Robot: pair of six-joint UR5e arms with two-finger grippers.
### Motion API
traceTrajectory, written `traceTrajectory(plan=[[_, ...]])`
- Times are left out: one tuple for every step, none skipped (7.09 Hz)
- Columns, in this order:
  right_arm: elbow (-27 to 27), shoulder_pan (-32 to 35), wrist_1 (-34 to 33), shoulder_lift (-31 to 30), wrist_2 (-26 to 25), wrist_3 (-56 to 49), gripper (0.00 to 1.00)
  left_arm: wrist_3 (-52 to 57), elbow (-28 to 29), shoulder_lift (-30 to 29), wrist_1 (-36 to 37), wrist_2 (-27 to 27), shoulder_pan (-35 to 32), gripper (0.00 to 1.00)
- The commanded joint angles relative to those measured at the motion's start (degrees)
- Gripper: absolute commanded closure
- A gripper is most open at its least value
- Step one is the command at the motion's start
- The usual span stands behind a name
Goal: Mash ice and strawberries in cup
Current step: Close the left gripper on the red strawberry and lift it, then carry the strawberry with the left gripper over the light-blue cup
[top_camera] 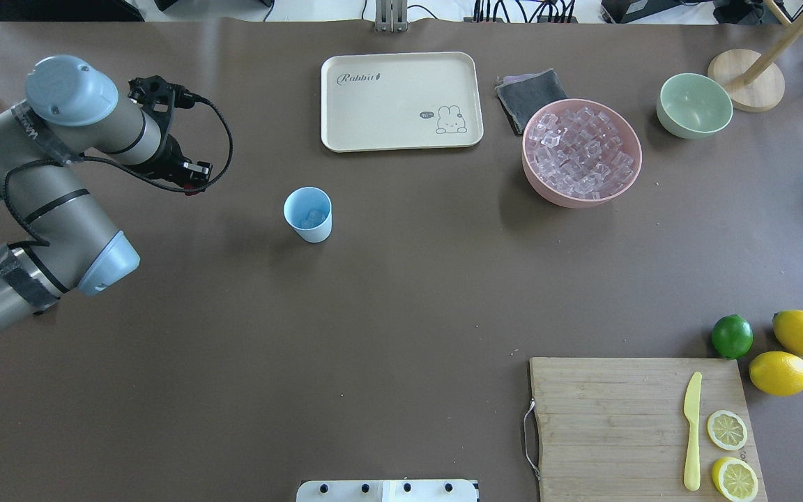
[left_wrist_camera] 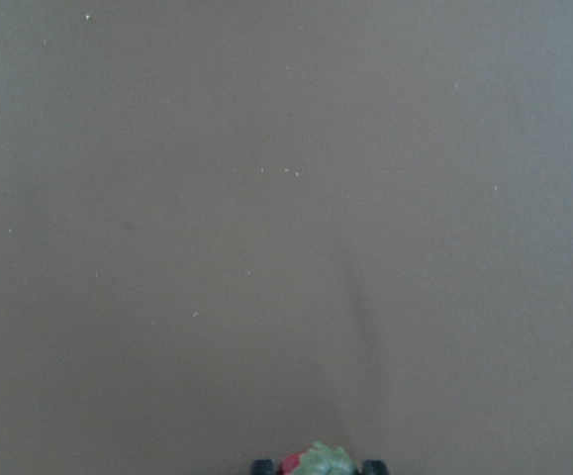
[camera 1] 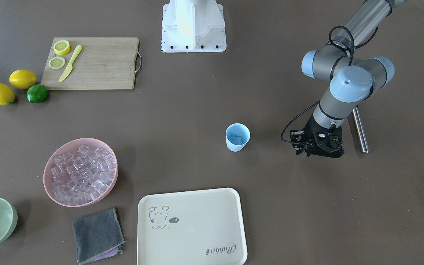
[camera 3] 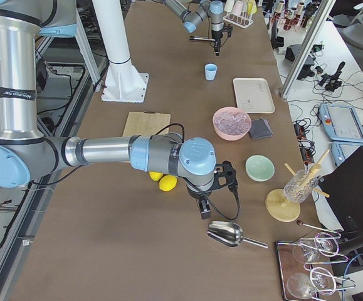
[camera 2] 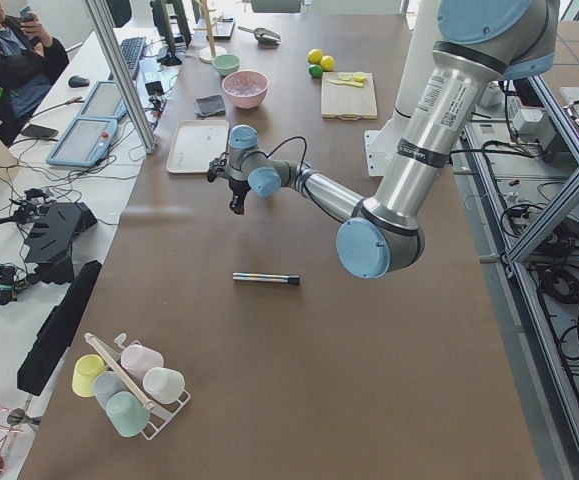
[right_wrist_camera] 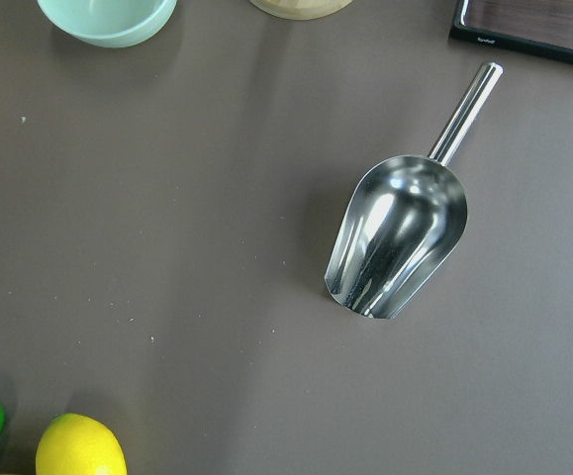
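The left hand is closed narrowly on the strawberry. In the left wrist view, its green cap and a sliver of red show between the fingertips. The hand hovers over bare table toward the table's left end, well apart from the cup.

The berry is probably light and soft, so a gentle pinch across its body suits it; a harder squeeze would likely bruise it. The cup stands upright on open table, inward of the hand, with a few cubes of ice at its bottom. It looks light and tapered, so it could tip or skid if its rim is nudged. Coming in from above the mouth seems safest. The ice is likely hard and slippery.

Nothing stands between hand and cup. The metal rod lies on the hand's other side, toward the left end, and the tray sits by the far edge. The right hand hangs above a scoop near the right end; I cannot tell whether it is wide or closed.
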Motion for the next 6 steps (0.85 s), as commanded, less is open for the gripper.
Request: traceTrajectory(plan=[[0.2,0.0,0.1,-0.3,0.0,0.0,0.01,-1.0,-0.8,-7.7,6.7,-2.5,-2.0,0.69],[0.4,0.0,0.1,-0.5,0.0,0.2,0.01,-6.0,-1.3,-10.4,6.0,-2.9,-2.0,0.69],[0.4,0.0,0.1,-0.4,0.0,0.2,0.01,-12.8,-3.3,-11.7,5.9,-4.4,-1.4,0.69],[0.3,0.0,0.1,-0.2,0.0,0.2,0.01,-13.6,-4.6,-11.6,5.6,-4.0,1.6,0.69],[0.2,0.0,0.1,-0.1,0.0,0.2,0.01,-13.7,-4.7,-11.2,5.4,-3.0,3.6,0.69],[0.1,0.0,0.0,0.0,0.0,0.2,0.01,-16.2,-4.5,-11.2,3.9,-0.8,5.9,0.69]])
